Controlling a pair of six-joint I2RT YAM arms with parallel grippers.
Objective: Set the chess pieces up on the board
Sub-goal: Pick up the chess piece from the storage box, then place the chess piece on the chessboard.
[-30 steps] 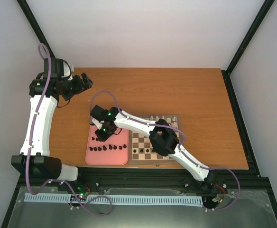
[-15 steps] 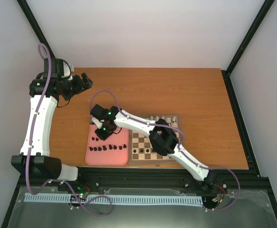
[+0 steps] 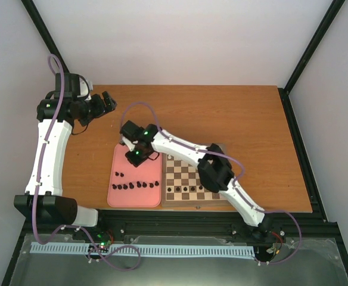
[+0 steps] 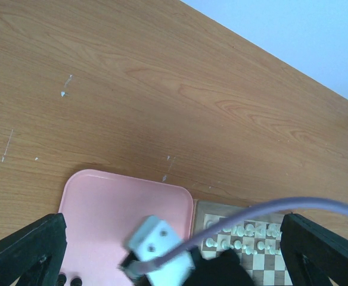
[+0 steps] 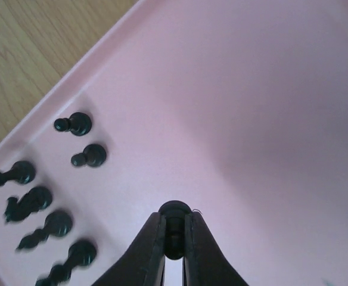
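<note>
right gripper [image 5: 174, 241] clamped on one black piece [image 5: 174, 213], pinched at its head, over the far half of the pink tray [image 5: 263, 107]. other chess pieces [image 5: 43, 202] sit along the tray's near edge. board [image 3: 189, 179] lies just beside the tray's right edge. risk: tip-only pinch, so the piece may swivel or slip on the carry and land tilted, toppling neighbours.

tray [image 3: 147, 199]: free patch in the middle, toward its 3 o'clock side
loose pieces [image 3: 135, 186]: row across tray's near half, two more at the row's 10 o'clock
right gripper [image 5: 174, 235]: pinched a black piece [image 5: 174, 211] over tray's 12 o'clock end
right arm [image 3: 180, 150]: crossed board [image 3: 183, 176] far rows
table [image 3: 251, 119]: open wood toward 12 and 2 o'clock
</note>
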